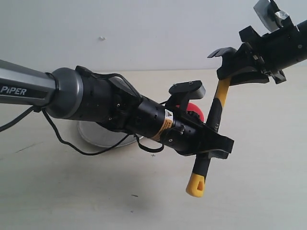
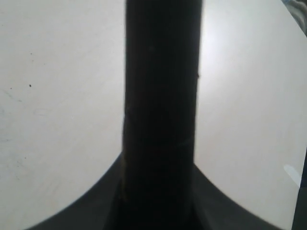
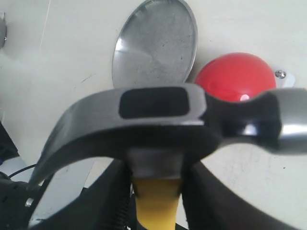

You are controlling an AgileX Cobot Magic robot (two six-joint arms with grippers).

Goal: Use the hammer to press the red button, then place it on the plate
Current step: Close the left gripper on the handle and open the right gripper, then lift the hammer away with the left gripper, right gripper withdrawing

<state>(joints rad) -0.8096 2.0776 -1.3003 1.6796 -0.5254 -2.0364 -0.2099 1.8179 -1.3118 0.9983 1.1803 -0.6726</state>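
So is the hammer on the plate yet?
No, the plate lies bare and the hammer is held up off it.

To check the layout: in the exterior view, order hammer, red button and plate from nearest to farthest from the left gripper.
1. hammer, held by the left gripper
2. red button, just behind it
3. plate, farthest, at the left

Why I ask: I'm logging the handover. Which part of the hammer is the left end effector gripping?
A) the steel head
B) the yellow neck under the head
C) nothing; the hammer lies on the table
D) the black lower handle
D: in the exterior view the left end effector is clamped around the black lower handle of the hammer, just above its yellow looped end and well below the head.
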